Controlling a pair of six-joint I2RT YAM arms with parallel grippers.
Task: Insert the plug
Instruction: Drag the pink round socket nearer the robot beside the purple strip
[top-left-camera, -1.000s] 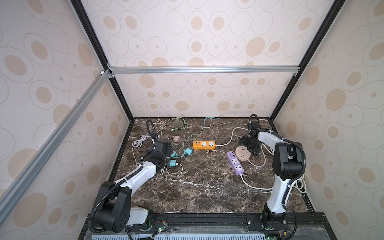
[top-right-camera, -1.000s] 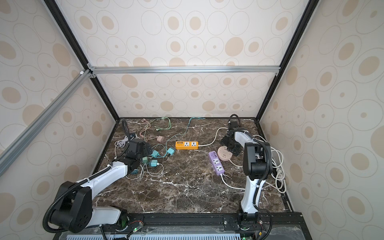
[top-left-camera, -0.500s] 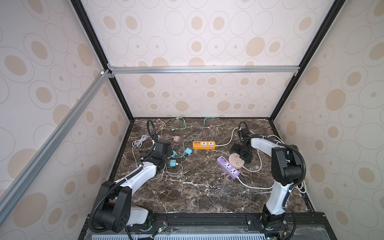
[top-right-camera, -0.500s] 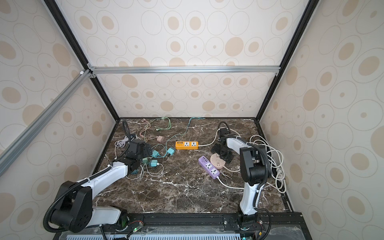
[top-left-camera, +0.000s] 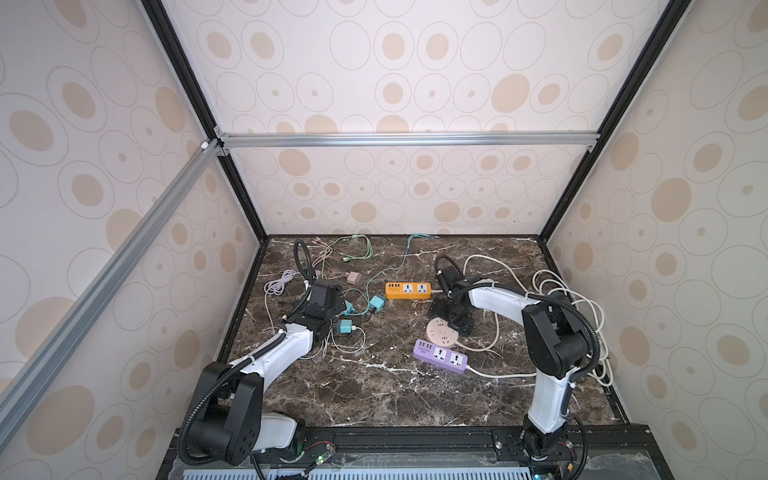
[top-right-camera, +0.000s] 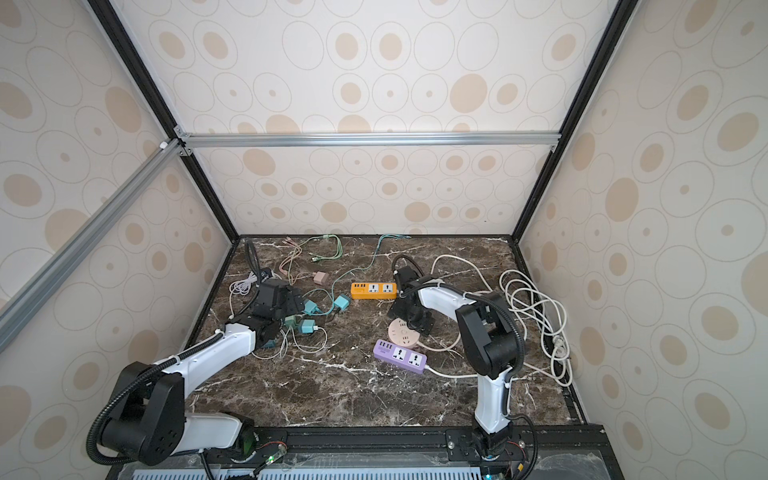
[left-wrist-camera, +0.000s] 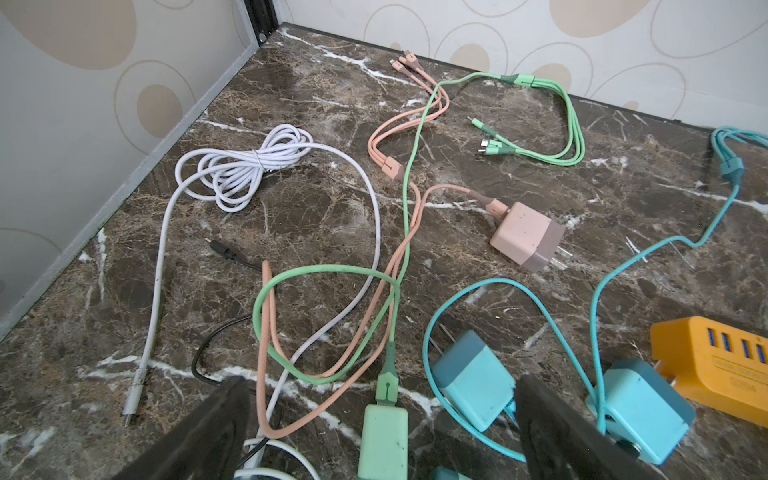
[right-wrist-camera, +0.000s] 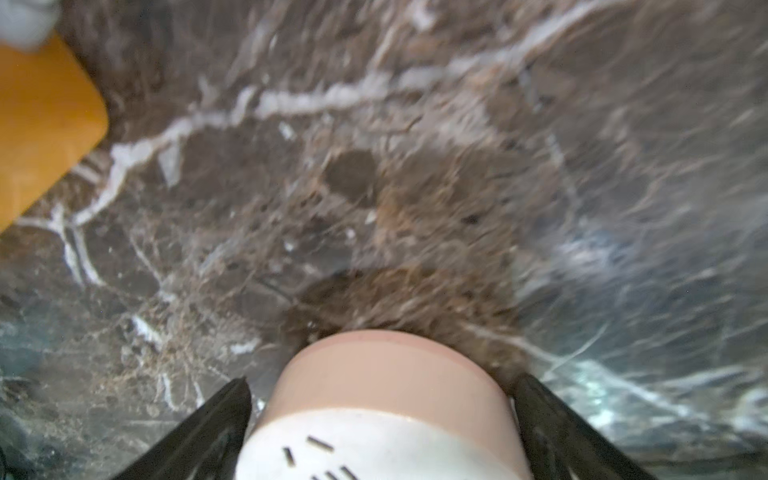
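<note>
Several charger plugs lie on the left of the marble table (top-left-camera: 374, 395). In the left wrist view a pale green plug (left-wrist-camera: 382, 440) lies between the fingers of my left gripper (left-wrist-camera: 382, 382), which hangs open above it. Two teal plugs (left-wrist-camera: 473, 382) (left-wrist-camera: 640, 415) lie beside it. My left gripper (top-left-camera: 334, 307) shows in both top views. My right gripper (top-left-camera: 451, 324) stands open astride a round pink socket (top-left-camera: 441, 332). In the right wrist view the socket (right-wrist-camera: 386, 407) fills the gap between the fingers (right-wrist-camera: 208, 432). An orange power strip (top-left-camera: 408, 289) and a purple power strip (top-left-camera: 440, 356) lie nearby.
A pink charger (left-wrist-camera: 528, 237) lies among pink, green (left-wrist-camera: 540, 83) and teal cables, with a white cable bundle (left-wrist-camera: 245, 166) towards the left wall. A big coil of white cord (top-left-camera: 573, 299) fills the right side. Patterned walls enclose the table on three sides.
My right gripper has swung left and towards the front. The round socket and the purple strip have shifted with it, dragging their cords. The left arm has not moved.
</note>
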